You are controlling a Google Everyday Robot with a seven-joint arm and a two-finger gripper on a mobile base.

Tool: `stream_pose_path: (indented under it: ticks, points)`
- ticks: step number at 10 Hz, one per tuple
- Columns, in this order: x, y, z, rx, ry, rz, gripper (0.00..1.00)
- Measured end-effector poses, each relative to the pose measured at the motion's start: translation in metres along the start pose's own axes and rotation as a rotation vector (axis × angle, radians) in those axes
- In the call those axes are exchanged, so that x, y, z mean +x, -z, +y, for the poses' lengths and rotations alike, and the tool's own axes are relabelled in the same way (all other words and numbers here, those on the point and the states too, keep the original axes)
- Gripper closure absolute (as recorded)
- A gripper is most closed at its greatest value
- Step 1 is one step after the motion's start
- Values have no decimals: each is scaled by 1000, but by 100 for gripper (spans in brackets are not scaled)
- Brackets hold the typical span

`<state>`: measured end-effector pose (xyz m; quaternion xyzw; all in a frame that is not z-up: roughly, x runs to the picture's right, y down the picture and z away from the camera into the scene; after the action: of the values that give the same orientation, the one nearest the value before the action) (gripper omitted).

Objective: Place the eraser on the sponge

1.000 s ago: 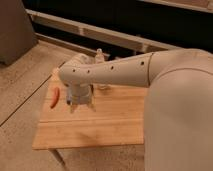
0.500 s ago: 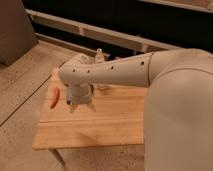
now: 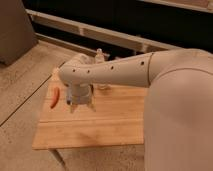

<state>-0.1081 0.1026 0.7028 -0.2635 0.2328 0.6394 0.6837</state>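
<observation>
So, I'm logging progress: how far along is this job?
Nothing visibly done: neither eraser nor sponge shows, perhaps hidden by the arm. In hand: the claw hangs low over the wooden table, beside the red pepper-like thing. Left: seemingly the whole placement.

End effector [image 3: 82,106] over table [image 3: 107,131], right of pepper [image 3: 55,97].

We seem to be in a bare indoor robot lab, with a speckled hard floor [image 3: 20,85], a small wooden table [image 3: 100,131] and the gripper [image 3: 82,105] poised over the tabletop.
</observation>
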Motion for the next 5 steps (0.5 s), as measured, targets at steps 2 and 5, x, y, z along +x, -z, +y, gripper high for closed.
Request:
stream_pose_path:
  ticks: [2,5]
  points:
    - [0,0,0,0,0,0,35]
    - [-6,4,1,4,-11,-19,35]
